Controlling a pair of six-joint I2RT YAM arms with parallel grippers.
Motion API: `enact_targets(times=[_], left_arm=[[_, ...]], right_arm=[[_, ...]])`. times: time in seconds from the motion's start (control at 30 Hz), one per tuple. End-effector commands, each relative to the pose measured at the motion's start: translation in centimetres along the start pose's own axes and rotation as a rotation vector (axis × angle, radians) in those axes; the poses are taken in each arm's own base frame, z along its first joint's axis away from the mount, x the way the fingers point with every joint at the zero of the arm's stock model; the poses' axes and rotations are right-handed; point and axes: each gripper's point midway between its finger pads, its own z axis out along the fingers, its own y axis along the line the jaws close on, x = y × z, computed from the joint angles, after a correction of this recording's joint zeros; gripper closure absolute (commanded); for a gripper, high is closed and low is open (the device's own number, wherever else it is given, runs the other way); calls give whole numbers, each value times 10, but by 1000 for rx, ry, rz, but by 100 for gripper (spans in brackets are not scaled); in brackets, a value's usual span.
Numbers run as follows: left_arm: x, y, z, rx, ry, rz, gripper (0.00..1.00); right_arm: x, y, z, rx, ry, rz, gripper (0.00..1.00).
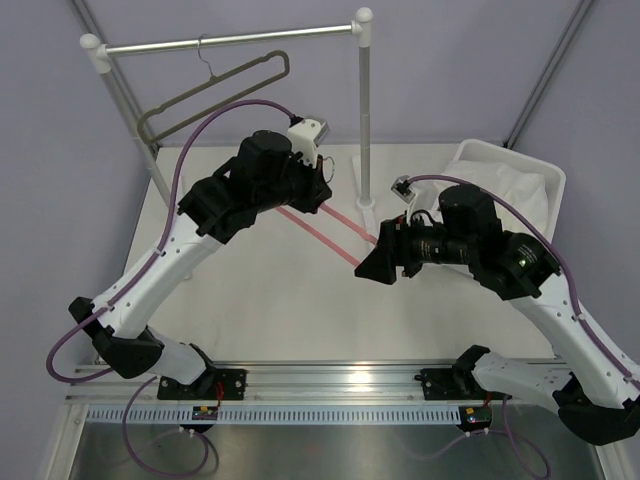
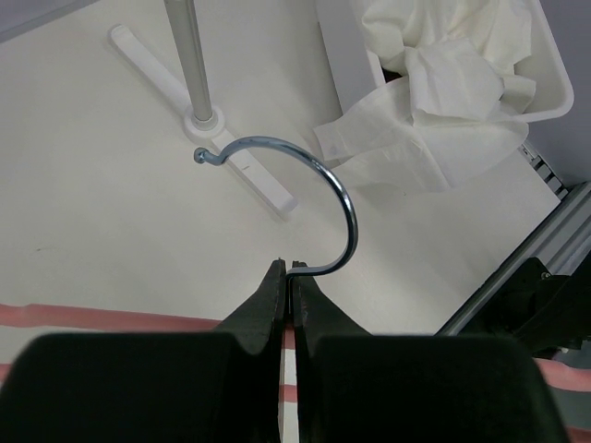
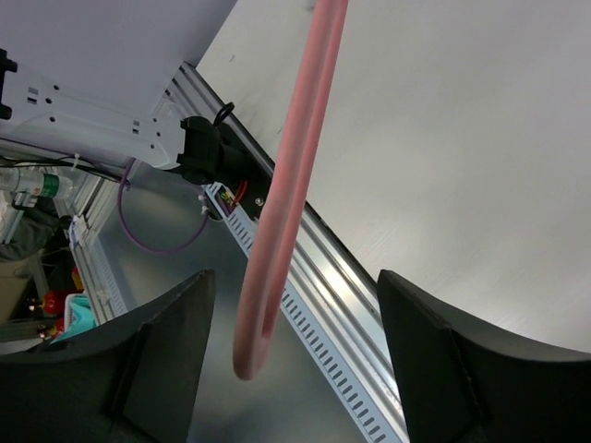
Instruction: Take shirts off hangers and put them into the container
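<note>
My left hand (image 2: 288, 277) pinches the pink hanger (image 2: 92, 317) by its hook stem, holding it off the surface (image 1: 280, 300). My right hand (image 3: 294, 314) gapes wide around its tip, likely to steady it.

The left hand (image 2: 288, 277) is closed on the neck of one hanger (image 2: 353, 217), whose hook curves out ahead of its fingertips, above the table (image 2: 92, 212). Further ahead and to this hand's left, the rack post (image 2: 189, 55) stands on its foot. Ahead and to its right sits the container (image 2: 554, 92), with a shirt (image 2: 434, 111) lying in it and spilling over the rim onto the table. The same hanger's far end lies between the spread fingers of the right hand (image 3: 294, 286), touching neither. The second hanger (image 1: 215, 90) hangs on the rail (image 1: 230, 38), beyond the left hand.
</note>
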Motion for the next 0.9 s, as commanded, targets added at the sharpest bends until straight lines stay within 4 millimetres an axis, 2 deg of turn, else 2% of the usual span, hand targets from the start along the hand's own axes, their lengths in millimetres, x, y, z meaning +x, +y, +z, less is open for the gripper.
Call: enact_targets(times=[0.0, 0.03, 0.07, 0.1, 0.13, 0.17, 0.23, 0.3, 0.37, 0.4, 0.43, 0.47, 0.5, 0.53, 0.57, 0.63, 0.67, 0.7, 0.77, 0.8, 0.87], left_arm=[[-22, -6, -13, 7, -69, 9, 100], [-21, -7, -11, 11, -65, 10, 100], [-20, -7, -10, 14, -65, 9, 100], [-18, -8, -7, 16, -58, 8, 100], [-18, -9, -6, 20, -55, 7, 100], [-16, -10, -5, 20, -50, 8, 100], [-15, -10, -1, 20, -49, 6, 100], [-16, -12, 0, 28, -56, -1, 100], [-18, -14, -1, 33, -62, -3, 100], [-18, -14, -2, 28, -66, -5, 97], [-16, -13, -2, 24, -64, -7, 87], [-19, -15, -8, 29, -79, -8, 58], [-20, -14, -11, 27, -93, -14, 46], [-18, -9, -12, -5, -102, -16, 40], [-27, -10, -25, 0, -151, -17, 31], [-32, -5, -39, -37, -195, -28, 22], [-37, -4, -49, -43, -227, -32, 9], [-46, -2, -71, -61, -285, -40, 2], [-56, 1, -96, -84, -352, -52, 1], [-64, 6, -126, -110, -424, -67, 1], [-70, 14, -152, -140, -498, -83, 1]], right_arm=[[-13, 1, 6, 1, -52, -51, 27], [-16, 0, 7, 9, -58, -54, 32], [-17, -2, 10, 22, -60, -56, 43], [-19, -1, 10, 26, -70, -66, 50], [-21, 4, 11, 16, -83, -85, 55], [-23, 6, 11, 13, -90, -91, 66], [-26, 11, 11, 9, -95, -102, 79], [-24, 11, 20, 24, -68, -108, 100], [-20, 13, 27, 60, -51, -127, 100], [-19, 13, 29, 73, -50, -129, 100], [-20, 16, 28, 79, -55, -131, 100], [-18, 18, 32, 94, -53, -137, 100], [-18, 19, 33, 102, -55, -138, 100], [-20, 20, 32, 115, -59, -138, 100], [-22, 15, 35, 153, -61, -139, 100], [-24, 14, 35, 185, -65, -147, 100], [-26, 11, 36, 207, -69, -148, 100], [-30, 8, 36, 229, -86, -147, 100], [-35, 3, 38, 262, -97, -145, 100], [-42, 4, 36, 275, -111, -153, 100], [-46, -1, 41, 304, -103, -170, 100]])
